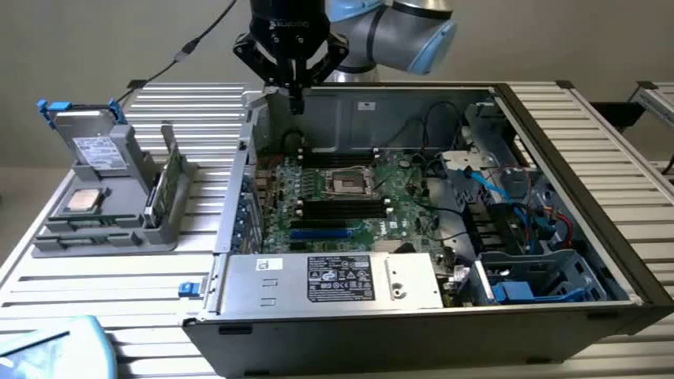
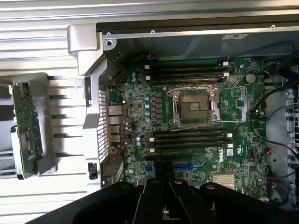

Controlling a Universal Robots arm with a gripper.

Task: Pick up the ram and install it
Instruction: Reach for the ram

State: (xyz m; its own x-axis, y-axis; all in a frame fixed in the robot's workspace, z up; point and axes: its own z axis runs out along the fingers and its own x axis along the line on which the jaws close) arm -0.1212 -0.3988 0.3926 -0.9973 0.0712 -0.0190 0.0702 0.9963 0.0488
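My gripper (image 1: pixel 296 101), pressed together and empty, hangs over the computer (image 1: pixel 358 126); the ram (image 1: pixel 172 188) stands on its long edge, off to the exterior view's left.

The table (image 1: pixel 632 158) is ribbed bare metal with a dull silver sheen. On it, the computer case (image 1: pixel 421 339) is sheet metal, matt and dark outside, plain grey within. In the exterior view, the power supply (image 1: pixel 416 280) at six o'clock of the motherboard (image 1: pixel 348 201) is smooth silver metal with a dark printed label. The motherboard itself is glossy green board (its socket frame shines like polished steel). At nine o'clock of the case stands a matt grey plastic holder (image 1: pixel 106 237). The ram (image 1: pixel 170 185) in it is dark-green board, and the drive (image 1: pixel 100 150) is silver metal with a white label. The gripper (image 1: pixel 296 103) looks matt black, and the arm (image 1: pixel 421 35) has glossy blue caps.
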